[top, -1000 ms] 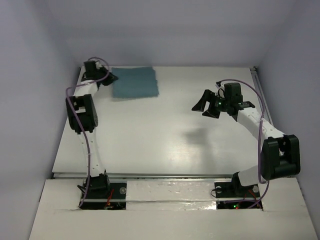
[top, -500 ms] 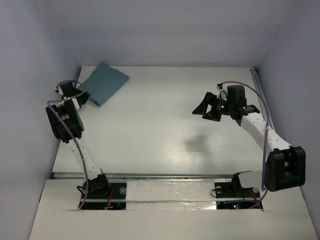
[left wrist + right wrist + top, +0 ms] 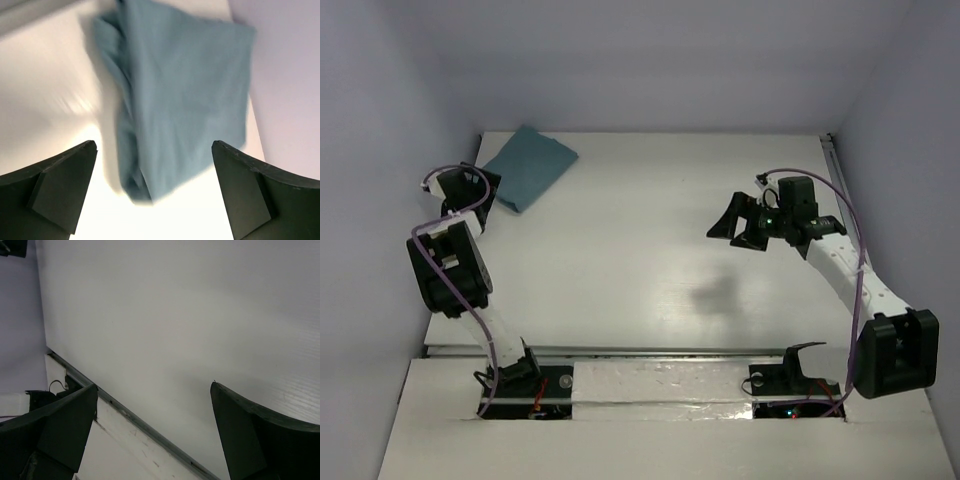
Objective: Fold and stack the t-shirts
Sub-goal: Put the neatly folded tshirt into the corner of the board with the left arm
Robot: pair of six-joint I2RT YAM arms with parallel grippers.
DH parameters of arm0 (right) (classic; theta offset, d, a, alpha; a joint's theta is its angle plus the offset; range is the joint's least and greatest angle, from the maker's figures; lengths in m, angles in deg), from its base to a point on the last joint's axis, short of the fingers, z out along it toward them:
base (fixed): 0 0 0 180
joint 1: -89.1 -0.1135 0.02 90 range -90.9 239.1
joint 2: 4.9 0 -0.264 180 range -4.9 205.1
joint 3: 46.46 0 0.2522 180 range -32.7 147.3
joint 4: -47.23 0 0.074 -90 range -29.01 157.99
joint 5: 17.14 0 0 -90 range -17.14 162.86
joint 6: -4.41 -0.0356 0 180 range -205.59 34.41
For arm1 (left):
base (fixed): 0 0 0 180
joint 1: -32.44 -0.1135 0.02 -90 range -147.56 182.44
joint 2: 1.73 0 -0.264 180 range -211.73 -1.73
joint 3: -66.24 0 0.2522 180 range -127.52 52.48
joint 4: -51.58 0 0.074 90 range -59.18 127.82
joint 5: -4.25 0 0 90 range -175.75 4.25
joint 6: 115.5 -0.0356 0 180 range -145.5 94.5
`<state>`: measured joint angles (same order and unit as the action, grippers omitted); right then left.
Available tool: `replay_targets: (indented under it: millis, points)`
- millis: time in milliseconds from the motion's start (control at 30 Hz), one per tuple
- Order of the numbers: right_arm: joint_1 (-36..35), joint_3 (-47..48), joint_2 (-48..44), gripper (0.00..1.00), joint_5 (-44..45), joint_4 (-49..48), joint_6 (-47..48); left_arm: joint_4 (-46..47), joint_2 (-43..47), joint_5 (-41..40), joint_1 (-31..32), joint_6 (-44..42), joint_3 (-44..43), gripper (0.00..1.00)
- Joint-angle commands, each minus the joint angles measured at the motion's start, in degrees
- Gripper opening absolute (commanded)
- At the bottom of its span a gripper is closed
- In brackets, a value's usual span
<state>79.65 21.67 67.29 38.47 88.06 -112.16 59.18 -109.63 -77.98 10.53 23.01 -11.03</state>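
**A:** Where's the t-shirt [image 3: 530, 167]?

**B:** Far left corner of the table [image 3: 640, 240]. It's folded into a compact teal-blue pad, lying flat and turned on the diagonal, with one corner close to the left wall [image 3: 380, 150]. There's only the one garment, with nothing stacked on or under it.

**A:** Condition of the fold?

**B:** The left wrist view is motion-blurred, so detail is poor. One long edge looks thicker and bunched, the rest smooth. I can't make out a label or the neck.

**A:** Left gripper [image 3: 485, 188]?

**B:** It's just beside the near-left edge of the shirt. The jaws are spread wide. In the wrist view both fingers [image 3: 60, 185] sit at the bottom corners, with the cloth lying beyond them on the table. Nothing is pinched or hanging from either finger, so its hold is empty.

**A:** Right gripper [image 3: 736, 228]?

**B:** Well apart from the shirt, over the right half of the table and raised, casting a soft shadow on the surface below. The jaws are also wide, with nothing between them. Its wrist camera shows mostly bare white table and the metal rail [image 3: 130, 417] along the near edge.

**A:** Any contact between the arms?

**B:** None. They're on opposite sides of the table.
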Motion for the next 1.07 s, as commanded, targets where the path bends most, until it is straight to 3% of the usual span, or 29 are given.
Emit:
replay_targets:
  millis: [0, 167, 233, 400, 467, 567, 733, 900, 1033]
  points:
    - [-0.48, 2.93, -2.66, 1.0, 0.46, -0.17, 0.99, 1.24, 13.46, 0.14, 4.23, -3.93, 3.82, 0.99]
    - [-0.48, 4.08, -5.99, 1.0, 1.17, -0.7, -0.5, -2.54, 32.0, 0.58, 10.48, -7.02, 10.33, 0.99]
    - [-0.48, 4.17, -7.05, 1.0, 0.82, -0.88, -1.38, -8.69, 37.21, 0.49, 11.63, -8.25, 10.94, 0.99]
    - [-0.48, 5.83, -11.35, 1.0, 1.95, -0.7, -3.4, -18.78, 52.94, 9.54, 12.41, -10.45, 10.6, 0.99]
    - [-0.48, 7.24, -14.25, 1.0, 3.01, 0.52, -4.02, -24.33, 53.75, 9.37, 16.27, -10.63, 7.35, 0.99]
    - [-0.48, 12.06, -17.07, 1.0, 5.82, 5.26, -4.46, -19.54, 58.75, 16.37, 20.13, -7.48, 12.24, 0.99]
    - [-0.48, 17.69, -21.73, 1.0, 13.55, 11.15, -3.67, -12.14, 67.37, 21.23, 24.1, -1.4, 17.1, 0.99]
    - [-0.48, 17.88, -27.26, 1.0, 19.01, 12.83, -2.97, -21.17, 70.19, 20.45, 25.86, -6.23, 11.48, 0.99]
    - [-0.48, 17.0, -27.8, 1.0, 20.06, 13.36, -2.7, -22.33, 70.81, 19.74, 26.75, -6.86, 10.95, 0.99]
